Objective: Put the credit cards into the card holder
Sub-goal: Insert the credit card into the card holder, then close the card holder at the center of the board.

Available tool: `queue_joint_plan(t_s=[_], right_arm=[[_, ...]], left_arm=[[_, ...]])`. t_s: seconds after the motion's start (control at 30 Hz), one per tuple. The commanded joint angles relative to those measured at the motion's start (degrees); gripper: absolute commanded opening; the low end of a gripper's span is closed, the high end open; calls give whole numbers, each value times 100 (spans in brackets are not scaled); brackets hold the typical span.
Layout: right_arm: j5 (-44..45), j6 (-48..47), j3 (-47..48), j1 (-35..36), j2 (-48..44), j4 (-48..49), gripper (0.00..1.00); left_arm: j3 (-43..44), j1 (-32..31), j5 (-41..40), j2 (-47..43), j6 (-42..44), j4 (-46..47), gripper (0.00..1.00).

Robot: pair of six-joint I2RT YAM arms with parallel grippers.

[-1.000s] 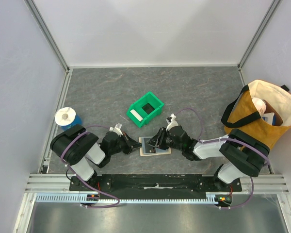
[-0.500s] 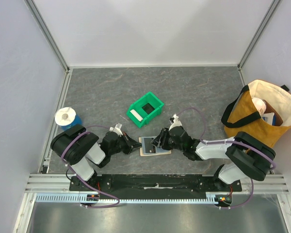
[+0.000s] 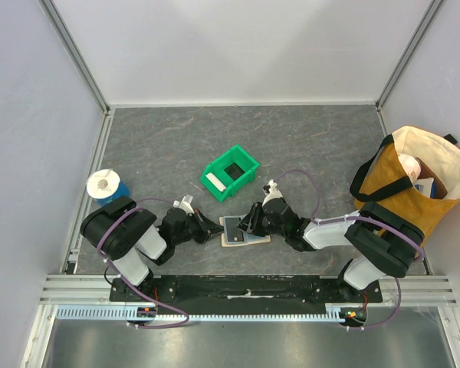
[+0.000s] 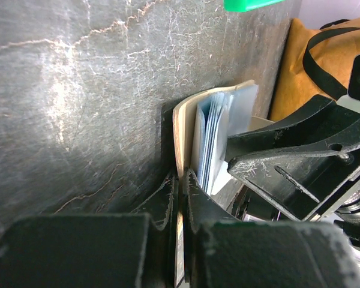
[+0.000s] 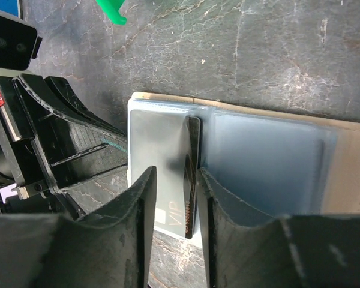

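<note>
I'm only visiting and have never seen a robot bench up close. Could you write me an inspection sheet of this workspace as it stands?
Surface: dark grey veined table.
Job's things: tan card holder lies open between the arms; a dark card marked VIP lies flat in it.
Clutter: green bin with something whitish inside; blue roll; tote bag holding items.
Grippers: left pincer shut on the holder's cover; right pincer open, one finger on each side of the dark card's edge.
Cables: purple cables loop along both arms; no snag seen.
Surroundings: pale walls, metal rail at the near edge; nothing else seen.
</note>
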Motion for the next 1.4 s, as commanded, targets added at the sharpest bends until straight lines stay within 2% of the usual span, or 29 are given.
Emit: queue_joint_plan(t_s=[0.0,0.07,0.27,0.43,0.57,0.67,0.7,0.9,1.0,1.17,1.37], right_arm=[[-149,-99,98,85,-99,382,34],[-105,-116,81,85,-178,391,31],[-18,-195,28,85,-344,295,32],[439,-836,221,77,-976,-592,51],[747,-1406,519,77,-1548,-1461,57],[975,-1759,722,77,-1926,-2042,60],[1133,-1786,766,77,-2049,-2235,64],[1889,-1874,784,50,-2656,-3176,69],[1969,-1918,740,-11,-2780,-3458,70],[1732,-1962,696,-55,-2604,-3626,70],[925,-1936,687,-55,-2069,-3091,69]], left_arm=[[-453,-50,-251,318,311,-1262,2],[-471,-50,-242,335,302,-1227,2],[-497,-41,-216,353,311,-1139,2],[-479,-50,-190,283,390,-1201,2],[-523,-50,-215,-59,521,-1375,2],[-523,-50,-347,-682,706,-2059,2],[-523,-50,-408,-928,767,-2323,2],[-15,-50,-1233,-3246,1408,-5291,2],[363,-41,-1612,-4179,1786,-6462,2],[811,-50,-1683,-4560,2217,-7412,2],[1277,-41,-1359,-4586,2499,-7862,2]])
